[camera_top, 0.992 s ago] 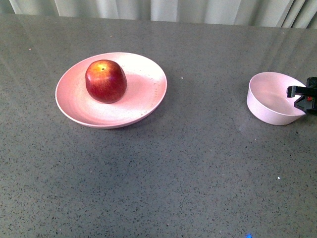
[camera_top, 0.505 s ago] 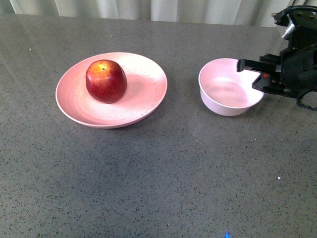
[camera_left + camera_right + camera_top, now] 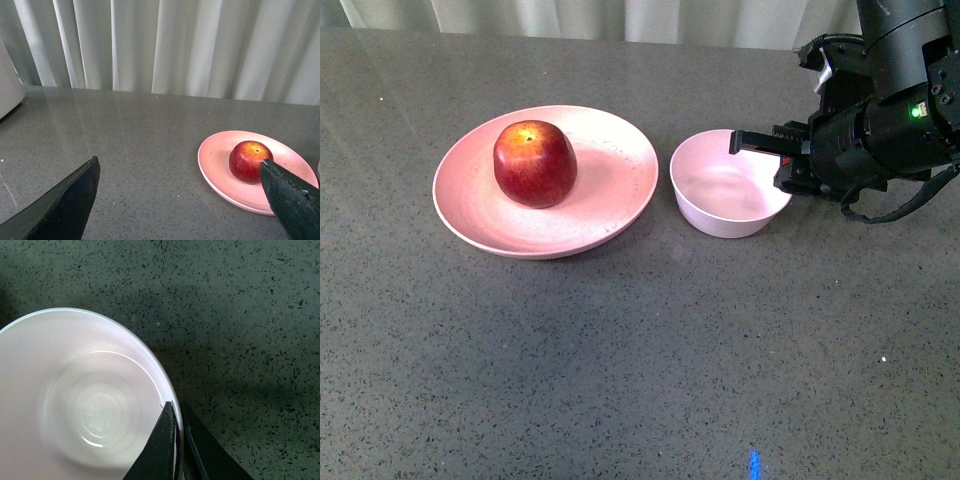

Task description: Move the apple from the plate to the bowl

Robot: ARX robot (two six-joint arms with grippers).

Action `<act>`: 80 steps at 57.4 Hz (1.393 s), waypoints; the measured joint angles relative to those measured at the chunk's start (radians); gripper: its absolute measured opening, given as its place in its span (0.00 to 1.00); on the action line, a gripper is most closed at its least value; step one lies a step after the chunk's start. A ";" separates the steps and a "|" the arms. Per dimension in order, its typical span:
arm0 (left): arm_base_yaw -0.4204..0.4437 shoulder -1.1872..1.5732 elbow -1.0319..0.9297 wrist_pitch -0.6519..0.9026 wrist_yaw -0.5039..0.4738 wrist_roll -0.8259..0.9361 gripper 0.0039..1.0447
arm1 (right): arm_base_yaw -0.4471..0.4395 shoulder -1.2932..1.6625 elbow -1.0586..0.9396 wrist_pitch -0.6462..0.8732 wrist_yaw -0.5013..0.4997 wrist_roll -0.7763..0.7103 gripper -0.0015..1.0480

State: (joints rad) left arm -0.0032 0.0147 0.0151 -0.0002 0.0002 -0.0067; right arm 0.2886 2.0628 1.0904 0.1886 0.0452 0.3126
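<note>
Grey speckled countertop point(image 3: 620, 380), pale curtain behind.

Front view: the apple point(image 3: 534, 163) was seen upright on the plate point(image 3: 620, 195), left of its centre. The bowl point(image 3: 720, 190) was set just beside the plate's right rim, apart from it and empty. The right gripper point(image 3: 775, 165) was closed over the bowl's right-hand rim. The apple was well apart from it, with the whole bowl between. The left arm was not shown.

Left wrist view: the left gripper point(image 3: 178, 162) was spread wide with nothing held. The apple point(image 3: 250, 160) on the plate point(image 3: 215, 160) lay ahead of it, not between the 2 fingers.

Right wrist view: the bowl point(image 3: 75, 405) wall was pinched thinly, 1 finger inside and 1 outside, by the right gripper point(image 3: 177, 415). No apple was shown.

Step judged: bowl placement beside the plate. The rim pinch should be kept firm, the bowl level and short of the plate, and the release made without a tip. The apple looked best reached by the left gripper.
</note>
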 joint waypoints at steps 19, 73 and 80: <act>0.000 0.000 0.000 0.000 0.000 0.000 0.92 | -0.051 -0.104 -0.081 0.060 -0.079 0.006 0.56; 0.000 0.000 0.000 0.000 0.000 0.000 0.92 | -0.260 -0.881 -0.856 0.744 -0.041 -0.306 0.04; 0.000 0.000 0.000 0.000 0.000 0.000 0.92 | -0.286 -0.959 -0.906 0.723 -0.041 -0.309 0.02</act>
State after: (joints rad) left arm -0.0032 0.0147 0.0151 -0.0002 -0.0002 -0.0067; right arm 0.0029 1.1038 0.1848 0.9112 0.0040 0.0036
